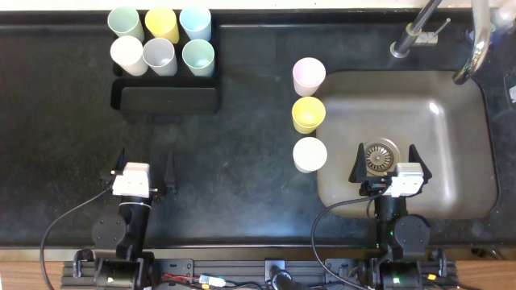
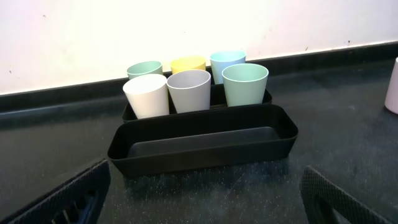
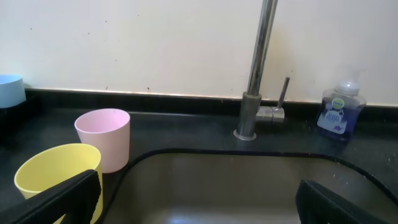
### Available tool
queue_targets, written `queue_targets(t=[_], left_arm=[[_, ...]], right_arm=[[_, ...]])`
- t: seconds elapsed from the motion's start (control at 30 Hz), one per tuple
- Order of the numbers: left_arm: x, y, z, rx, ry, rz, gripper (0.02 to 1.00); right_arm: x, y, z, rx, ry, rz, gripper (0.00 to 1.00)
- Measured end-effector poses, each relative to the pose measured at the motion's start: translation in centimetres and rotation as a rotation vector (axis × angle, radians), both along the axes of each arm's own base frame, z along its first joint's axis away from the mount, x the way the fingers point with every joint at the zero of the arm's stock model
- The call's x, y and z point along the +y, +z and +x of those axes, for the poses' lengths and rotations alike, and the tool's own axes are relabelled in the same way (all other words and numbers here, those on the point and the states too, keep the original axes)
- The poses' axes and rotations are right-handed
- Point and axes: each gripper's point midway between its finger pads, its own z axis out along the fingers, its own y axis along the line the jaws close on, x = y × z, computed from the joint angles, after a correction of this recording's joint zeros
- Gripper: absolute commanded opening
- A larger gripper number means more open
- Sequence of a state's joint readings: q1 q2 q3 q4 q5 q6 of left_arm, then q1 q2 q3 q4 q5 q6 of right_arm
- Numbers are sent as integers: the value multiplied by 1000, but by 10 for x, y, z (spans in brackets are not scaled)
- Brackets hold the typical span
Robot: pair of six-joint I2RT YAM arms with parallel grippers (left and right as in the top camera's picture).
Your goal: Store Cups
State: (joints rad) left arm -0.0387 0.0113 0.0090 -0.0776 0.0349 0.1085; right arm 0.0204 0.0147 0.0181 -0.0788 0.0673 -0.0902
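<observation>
Sink (image 1: pixel 439 121) at three o'clock; black tray (image 1: pixel 165 100) at ten o'clock holds six cups (image 1: pixel 160 55), front compartment empty. Pink cup (image 1: pixel 308 75), yellow cup (image 1: pixel 308 113) and white cup (image 1: pixel 310 154) wait at the sink's nine o'clock rim. Left gripper (image 1: pixel 145 167) and right gripper (image 1: pixel 386 160), jaws apart and empty, probably must grasp one first.

My bench (image 1: pixel 242 177) is a dark speckled counter with a steel sink (image 1: pixel 451 173) set into its right side. At the back left stand two black trays (image 1: pixel 165 111), one just behind the other. A pink cup (image 1: pixel 308 75), a yellow cup (image 1: pixel 308 113) and a white cup (image 1: pixel 310 153) line the sink's left rim.
</observation>
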Motion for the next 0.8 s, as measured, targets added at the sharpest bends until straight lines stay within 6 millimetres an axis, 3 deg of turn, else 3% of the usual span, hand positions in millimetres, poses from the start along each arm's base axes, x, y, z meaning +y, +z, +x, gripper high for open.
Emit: queue_targets(t=[0.27,0.47,0.6,0.8], left_arm=[[0,1,0,-6,0,-1,1000],[-2,32,2,-101,-11,-50,998],[-9,70,10,-98,-48,-106,1000],[-31,161,49,18,-146,-173,1000]], right_arm=[[0,0,0,0,0,0,998],[0,0,0,0,0,0,998],[0,0,0,0,0,0,993],[0,0,0,0,0,0,998]])
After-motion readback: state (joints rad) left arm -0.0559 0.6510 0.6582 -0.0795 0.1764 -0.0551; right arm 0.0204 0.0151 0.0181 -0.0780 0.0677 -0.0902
